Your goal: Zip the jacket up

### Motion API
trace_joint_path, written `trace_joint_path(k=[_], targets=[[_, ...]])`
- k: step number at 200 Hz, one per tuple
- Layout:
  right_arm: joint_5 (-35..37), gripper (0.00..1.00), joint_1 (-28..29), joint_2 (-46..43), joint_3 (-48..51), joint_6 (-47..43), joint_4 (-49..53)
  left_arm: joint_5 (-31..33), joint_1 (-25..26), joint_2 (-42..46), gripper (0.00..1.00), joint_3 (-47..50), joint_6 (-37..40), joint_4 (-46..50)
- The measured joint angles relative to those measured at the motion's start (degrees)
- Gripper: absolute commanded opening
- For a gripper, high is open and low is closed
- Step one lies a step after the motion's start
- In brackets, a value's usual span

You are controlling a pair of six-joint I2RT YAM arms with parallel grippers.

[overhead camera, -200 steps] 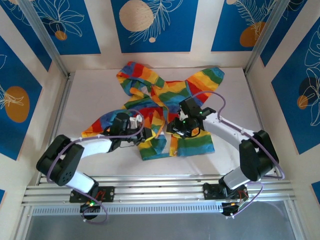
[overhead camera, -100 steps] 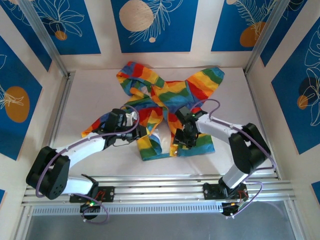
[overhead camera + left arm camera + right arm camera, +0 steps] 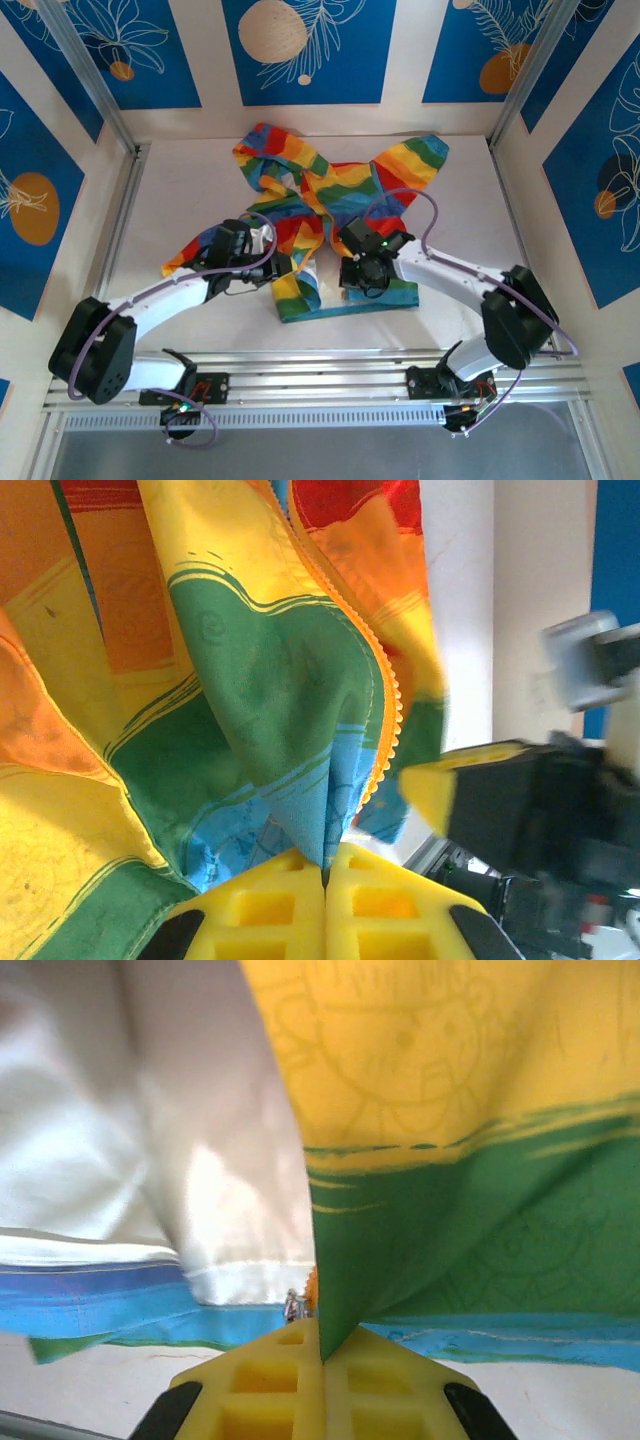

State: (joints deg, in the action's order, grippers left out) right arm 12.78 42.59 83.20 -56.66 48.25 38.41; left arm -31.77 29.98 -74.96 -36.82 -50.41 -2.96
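1. Jacket (image 3: pixel 335 195): lies open at centre of counter (image 3: pixel 170 190); hood (image 3: pixel 272 155) twd far edge, hem twd near edge.
2. L pincer (image 3: pixel 325 865): closed tight on blue-green fabric, just beside orange zipper teeth (image 3: pixel 388 695).
3. R pincer (image 3: pixel 320 1345): clamped on green panel edge at hem; white lining (image 3: pixel 150 1110) adjacent.

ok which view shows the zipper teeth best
Left wrist: the orange zipper teeth run clearly along the jacket edge toward the left gripper. Top external shows the whole jacket, teeth too small to see. Right wrist catches a small orange bit at the right gripper.
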Motion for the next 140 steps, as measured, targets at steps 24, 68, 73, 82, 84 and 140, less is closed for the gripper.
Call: trace_joint_path(k=[24, 68, 73, 82, 84, 140], targets=[[1.2, 0.05, -0.1, -2.1, 0.0, -3.0, -3.3, 2.6, 3.3, -1.6, 0.0, -2.3, 1.1, 0.9], [-1.2, 0.36, -0.1, -1.6, 1.5, -5.9, -7.5, 6.0, 7.2, -6.8, 0.0, -3.5, 1.4, 0.0], [-1.6, 0.38, -0.2, -1.6, 2.2, -5.8, -7.9, 6.3, 7.3, -7.2, 0.0, -3.5, 1.4, 0.0], [-2.3, 0.39, -0.4, -1.7, 3.4, -6.0, -8.4, 6.8, 7.3, -7.8, 0.0, -3.3, 1.3, -0.3], [-2.4, 0.4, -0.4, -1.7, 3.7, -6.0, -8.4, 6.9, 7.3, -8.0, 0.0, -3.3, 1.3, -0.4], [-5.1, 0.45, -6.9, -5.4, 8.9, -2.6, -7.9, 7.9, 7.5, -10.3, 0.0, -3.0, 1.2, -1.9]])
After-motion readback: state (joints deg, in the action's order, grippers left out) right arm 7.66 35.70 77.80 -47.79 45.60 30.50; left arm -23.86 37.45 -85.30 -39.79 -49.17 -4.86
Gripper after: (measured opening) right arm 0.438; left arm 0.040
